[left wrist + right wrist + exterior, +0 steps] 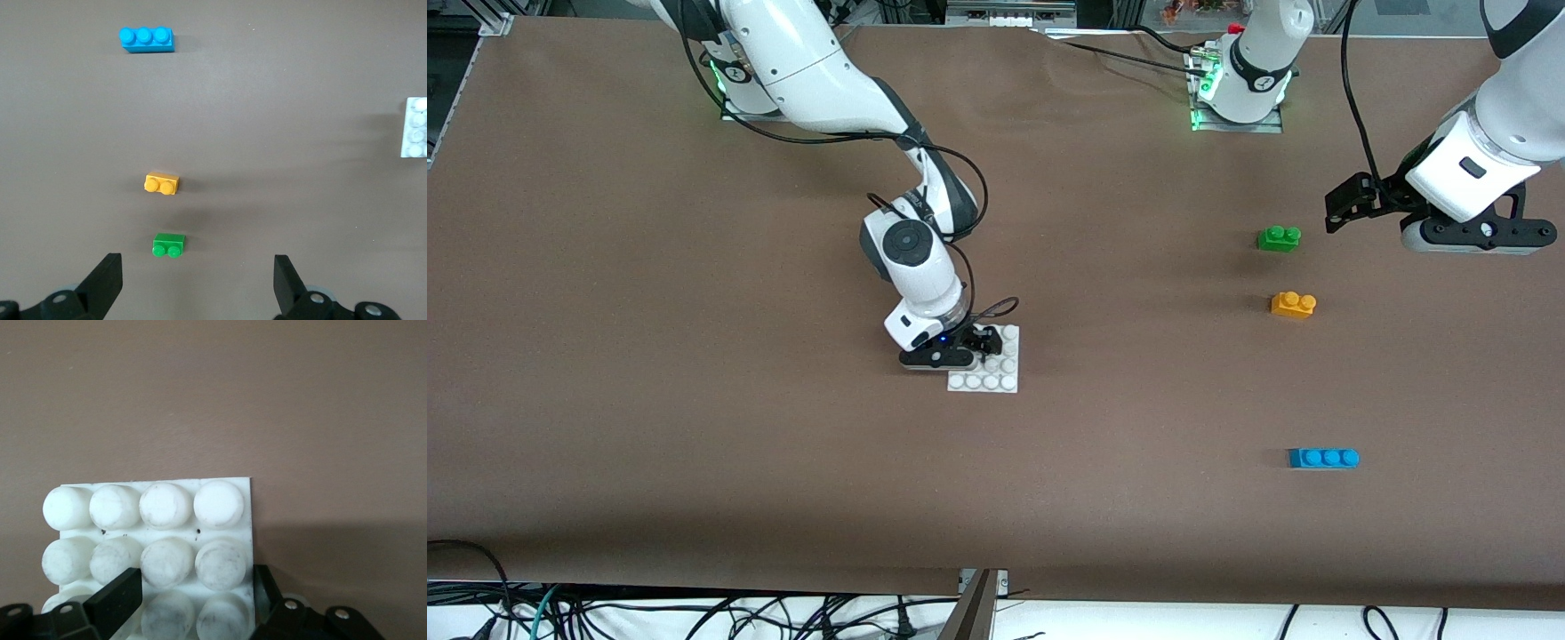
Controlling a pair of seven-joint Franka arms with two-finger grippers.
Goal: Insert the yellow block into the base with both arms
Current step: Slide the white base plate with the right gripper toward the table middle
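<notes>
Right gripper [987, 342] clamped on flat white studded plastic base [996, 378]; left gripper [197, 283] spread wide above small green brick [169, 245], orange-yellow two-stud plastic block [1293, 304] just ahead, ungrasped, insertion outstanding.

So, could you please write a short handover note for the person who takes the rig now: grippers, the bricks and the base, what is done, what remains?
Right gripper: down on the base, fingers shut on its edge.
Left gripper: open, holding nothing, in the air at the left arm's end of the table, looking down over the green brick.
Yellow block: on the table, untouched, between the green brick and the blue brick, which lies nearest the front camera.
Done: base gripped.
Left: left arm picks the yellow block, carries it to the base, presses it onto the studs.
</notes>
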